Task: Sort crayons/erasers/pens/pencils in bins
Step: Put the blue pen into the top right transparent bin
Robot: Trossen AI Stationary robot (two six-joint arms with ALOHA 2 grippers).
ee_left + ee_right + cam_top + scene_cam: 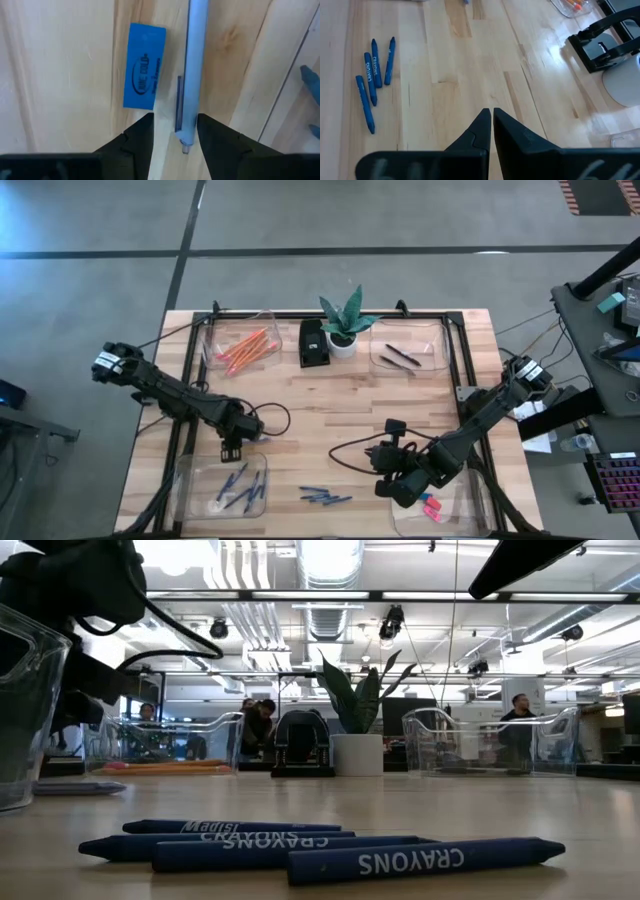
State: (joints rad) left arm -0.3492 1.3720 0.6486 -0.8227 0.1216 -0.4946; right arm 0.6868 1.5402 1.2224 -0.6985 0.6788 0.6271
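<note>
High view: the wooden bench [330,395] carries four clear bins. The far-left bin [240,345] holds the orange pencils [247,347]; the far-right bin [408,352] holds dark pens [400,358]. The near-left bin [222,486] holds several blue sticks, and the near-right bin [455,505], partly hidden by the right arm, shows red-pink erasers [432,507]. A group of blue crayons [325,498] lies on the bare bench between the two near bins. A small black box [314,343] and a potted plant [343,328] stand at the far edge between the far bins. The left gripper [232,450] is low over the bench just beyond the near-left bin; the right gripper [385,467] sits beside the near-right bin.

Low view: four crayons [330,848] lie close together in the foreground, their printed labels upside down. Beyond them stand the plant pot [358,754], the black box [303,745] and the two far bins. People sit in the room behind.

Left wrist view: the jaws stand apart on either side of the end of a light blue pen [192,70] lying on the bench, without gripping it. A blue eraser [144,66] lies just beside the pen.

Right wrist view: the jaws are pressed together, holding nothing, over bare wood. The four crayons [374,80] lie well off to one side.
</note>
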